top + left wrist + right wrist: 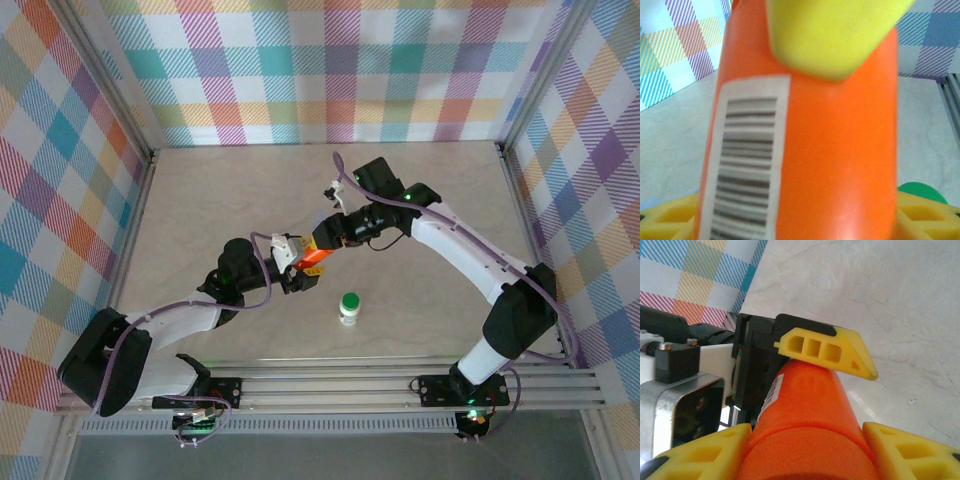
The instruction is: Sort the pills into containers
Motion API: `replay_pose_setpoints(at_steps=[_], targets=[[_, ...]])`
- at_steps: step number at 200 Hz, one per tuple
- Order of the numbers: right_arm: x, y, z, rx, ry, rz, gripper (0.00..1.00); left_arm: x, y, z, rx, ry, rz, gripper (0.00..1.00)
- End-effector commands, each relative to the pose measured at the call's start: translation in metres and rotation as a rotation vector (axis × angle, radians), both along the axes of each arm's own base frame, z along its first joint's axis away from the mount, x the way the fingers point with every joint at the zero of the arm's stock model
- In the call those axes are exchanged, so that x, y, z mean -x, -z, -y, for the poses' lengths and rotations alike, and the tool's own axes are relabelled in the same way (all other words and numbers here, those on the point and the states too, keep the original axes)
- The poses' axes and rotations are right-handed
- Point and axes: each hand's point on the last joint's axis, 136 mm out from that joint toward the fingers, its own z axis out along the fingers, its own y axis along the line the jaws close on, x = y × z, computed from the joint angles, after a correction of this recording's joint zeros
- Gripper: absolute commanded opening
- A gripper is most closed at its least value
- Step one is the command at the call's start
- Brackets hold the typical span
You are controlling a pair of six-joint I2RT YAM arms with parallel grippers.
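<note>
Overhead, the pale, marble-veined table spreads wide, and the two arms meet nose to nose over its middle. Between them sits the orange bottle, a smooth, glossy cylinder lying slantwise. The left gripper is closing on one end and the right gripper clamps the other, closed snugly on it. A small white bottle with a green cap stands upright near the grippers, on the side towards the arm bases.

The left wrist camera shows the bottle's white barcode label, the left gripper's own yellow fingers on either side, and a sliver of green cap behind the right-hand one. From the right wrist, the bottle's rounded end sits wedged between that gripper's fingers. At the far end, the other gripper's finger stands beside it, moulded plastic with hollow square cells
</note>
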Motion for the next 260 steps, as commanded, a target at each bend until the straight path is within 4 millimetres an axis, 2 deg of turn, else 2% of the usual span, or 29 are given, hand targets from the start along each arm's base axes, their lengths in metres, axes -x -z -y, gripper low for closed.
replay_pose_setpoints(at_steps=[1,34,77,101,115,144,155,199,222,260], targets=[[0.004,-0.005,-0.005,-0.035,-0.016,-0.002,0.43,0.001,-0.027,0.007,0.046,0.022,0.055,0.62],[0.005,-0.012,-0.006,-0.053,-0.020,0.006,0.43,0.004,-0.026,0.009,0.036,0.032,0.056,0.53],[0.007,-0.014,-0.007,-0.072,-0.029,-0.004,0.43,0.005,-0.024,0.012,0.020,0.039,0.055,0.50],[0.007,-0.014,-0.007,-0.073,-0.029,-0.003,0.43,0.005,-0.026,0.013,0.022,0.042,0.059,0.32],[0.006,-0.013,-0.005,-0.059,-0.020,0.003,0.44,0.005,-0.026,0.013,0.022,0.039,0.058,0.25],[-0.001,-0.012,0.004,-0.010,0.026,0.047,0.56,0.002,-0.026,0.009,0.025,0.006,0.054,0.12],[-0.004,-0.015,0.008,0.000,0.052,0.065,0.58,-0.001,-0.026,0.006,0.025,-0.026,0.052,0.00],[-0.024,-0.039,0.022,-0.004,0.208,0.169,0.67,-0.025,-0.020,-0.010,0.058,-0.203,0.012,0.00],[-0.032,-0.050,0.018,-0.057,0.270,0.211,0.71,-0.037,-0.019,-0.015,0.083,-0.279,-0.025,0.00],[-0.051,-0.047,0.009,-0.022,0.397,0.275,0.72,-0.043,-0.028,-0.018,0.145,-0.314,-0.036,0.00]])
